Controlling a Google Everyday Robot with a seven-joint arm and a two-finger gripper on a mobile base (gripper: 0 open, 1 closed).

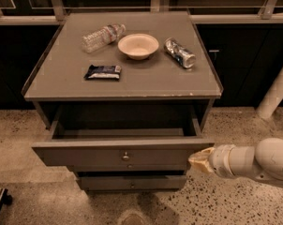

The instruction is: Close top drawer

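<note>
The top drawer [85,156] of the grey-brown cabinet stands pulled far out, its inside dark and empty as far as I see. Its flat front carries a small round metal knob [126,156] at centre. My gripper [197,160] comes in from the right on a white arm [254,162]. Its yellowish tip is at the right end of the drawer front, touching or almost touching it, at knob height. A lower drawer front [132,182] shows beneath, slightly out.
On the cabinet top [62,83] lie a clear plastic bottle [102,35], a white bowl [138,46], a crushed can [180,53] and a dark snack packet [103,72]. A white post [275,93] stands at right. Speckled floor [19,139] surrounds the cabinet.
</note>
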